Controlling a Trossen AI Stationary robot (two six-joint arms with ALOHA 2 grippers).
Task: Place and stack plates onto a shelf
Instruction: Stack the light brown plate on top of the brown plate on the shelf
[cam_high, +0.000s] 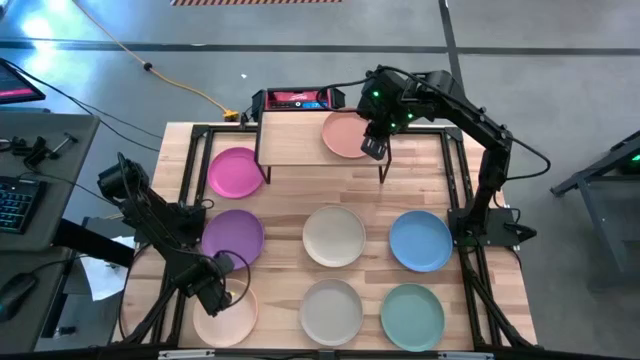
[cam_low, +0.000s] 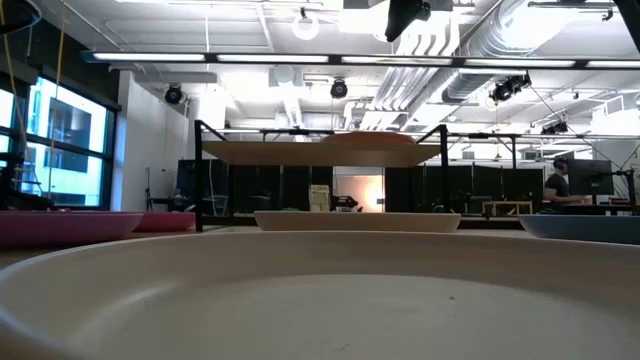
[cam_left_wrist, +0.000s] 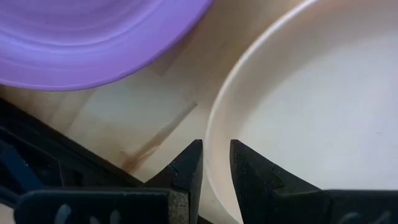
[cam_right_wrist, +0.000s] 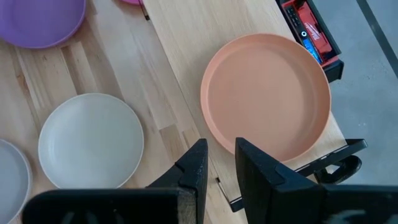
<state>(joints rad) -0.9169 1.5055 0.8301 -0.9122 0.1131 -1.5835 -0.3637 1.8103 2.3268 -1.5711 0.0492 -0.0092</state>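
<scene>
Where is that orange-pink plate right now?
In the high view the peach plate lies on the shelf's right end, beside the right end effector.

Place: a robotics lab in a large industrial hall.
Ceiling: bare ducts (cam_low: 500, 40) and long strip lights (cam_low: 300, 58).
Floor: grey concrete (cam_high: 560, 60) with a yellow cable (cam_high: 180, 85) across it.
Bench: a wooden tabletop (cam_high: 290, 200) in a black metal frame.
Desk: a keyboard (cam_high: 12, 205) beside the bench.
Background: a person (cam_low: 556, 185) sits at a screen.
</scene>
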